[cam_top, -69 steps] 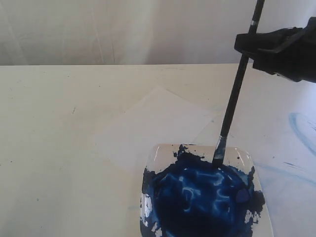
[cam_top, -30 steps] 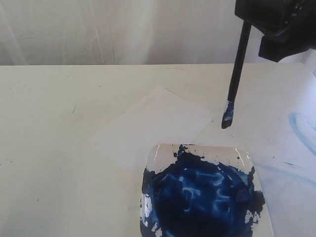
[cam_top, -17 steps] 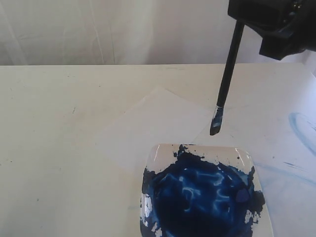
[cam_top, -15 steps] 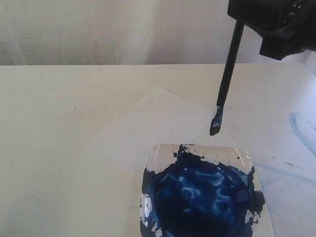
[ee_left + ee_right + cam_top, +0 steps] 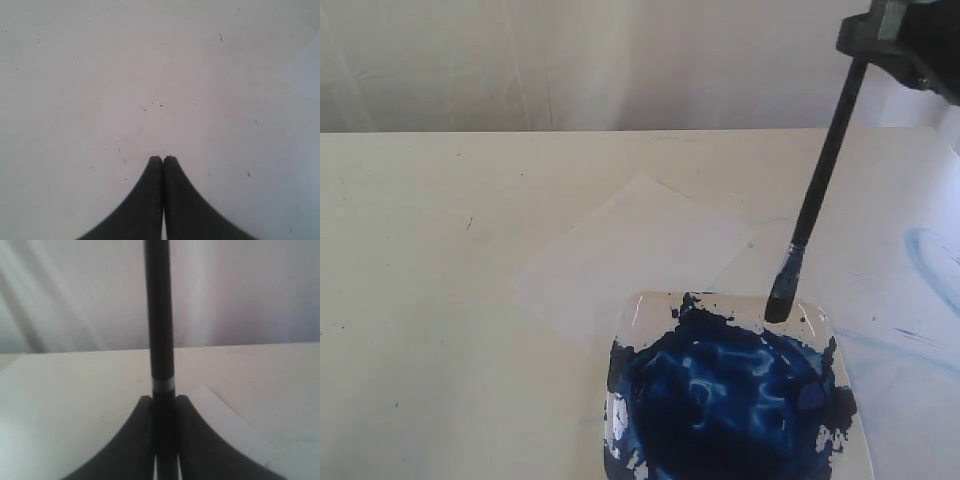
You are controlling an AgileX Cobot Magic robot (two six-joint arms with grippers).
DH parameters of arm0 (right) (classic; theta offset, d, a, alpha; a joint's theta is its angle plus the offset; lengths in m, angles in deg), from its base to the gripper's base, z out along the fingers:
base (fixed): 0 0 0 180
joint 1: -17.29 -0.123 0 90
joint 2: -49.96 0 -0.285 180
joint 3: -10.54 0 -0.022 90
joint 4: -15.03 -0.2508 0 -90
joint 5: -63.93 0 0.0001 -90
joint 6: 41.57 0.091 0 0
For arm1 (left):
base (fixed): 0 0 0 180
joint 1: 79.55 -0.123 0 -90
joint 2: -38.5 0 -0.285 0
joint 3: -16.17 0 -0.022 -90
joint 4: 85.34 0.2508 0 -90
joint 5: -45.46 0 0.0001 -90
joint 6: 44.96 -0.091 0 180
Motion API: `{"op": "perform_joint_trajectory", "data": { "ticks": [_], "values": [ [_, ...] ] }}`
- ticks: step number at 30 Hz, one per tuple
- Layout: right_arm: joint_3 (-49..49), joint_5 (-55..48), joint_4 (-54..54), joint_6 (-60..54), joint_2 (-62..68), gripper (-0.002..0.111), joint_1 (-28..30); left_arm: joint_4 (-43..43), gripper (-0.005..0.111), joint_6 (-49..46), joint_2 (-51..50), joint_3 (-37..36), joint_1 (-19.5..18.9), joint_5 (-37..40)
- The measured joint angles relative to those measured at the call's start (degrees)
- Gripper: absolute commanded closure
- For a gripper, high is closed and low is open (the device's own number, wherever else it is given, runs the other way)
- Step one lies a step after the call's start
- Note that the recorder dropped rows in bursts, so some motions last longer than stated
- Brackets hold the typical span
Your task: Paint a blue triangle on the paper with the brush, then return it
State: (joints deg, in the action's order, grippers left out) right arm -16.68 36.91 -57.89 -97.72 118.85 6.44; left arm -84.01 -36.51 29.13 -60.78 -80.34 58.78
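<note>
My left fingers [image 5: 163,162] are pressed together on nothing, hanging over a bare, lightly speckled stretch of the cream worktop [image 5: 420,250] towards its left side, well apart from the work. Further right lies the paper [image 5: 630,255], a thin, matte white square turned corner-on like a diamond, a shade brighter than the worktop and blank: I see no blue triangle on it yet. Its near corner is hidden by the dish [image 5: 650,310], a glossy white square plate at the near edge, smeared thick with dark blue paint streaked paler in the middle. Right of that, my right fingers [image 5: 164,402] are clamped on the brush [image 5: 820,190], gripping its slim black handle close to a silver band. The brush hangs below them, its long axis steep but tilted, with the blue-stained tip lower and to the left of my grip, at the far rim of the dish. The paper lies left of that tip and slightly farther back, so I judge the next move is to carry the tip leftward; my right arm is the nearer one. Faint blue smears mark the worktop near its right edge.
</note>
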Motion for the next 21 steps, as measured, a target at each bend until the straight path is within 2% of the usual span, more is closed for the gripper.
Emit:
{"op": "perform_joint_trajectory", "data": {
  "ticks": [3, 7, 14, 17, 21],
  "values": [
    [0.57, 5.81, 14.08, 16.22, -0.62, 0.108, -1.03, 0.00, 0.107, 0.00, 0.00, 0.00, 0.00, 0.00],
    [0.24, 14.91, 36.59, 40.58, -3.00, 0.108, -5.12, 0.00, 0.107, 0.00, 0.00, 0.00, 0.00, 0.00],
    [-5.75, 31.99, 67.17, 70.84, -5.77, 0.108, -13.32, 0.00, 0.107, 0.00, 0.00, 0.00, 0.00, 0.00],
    [-9.23, 39.82, 88.16, 90.54, -5.77, 0.108, -14.13, 0.00, 0.107, 0.00, 0.00, 0.00, 0.00, 0.00],
    [-10.73, 48.48, 115.98, 107.48, -5.66, 0.108, -14.13, 0.00, 0.107, 0.00, 0.00, 0.00, 0.00, 0.00]
  ]
}}
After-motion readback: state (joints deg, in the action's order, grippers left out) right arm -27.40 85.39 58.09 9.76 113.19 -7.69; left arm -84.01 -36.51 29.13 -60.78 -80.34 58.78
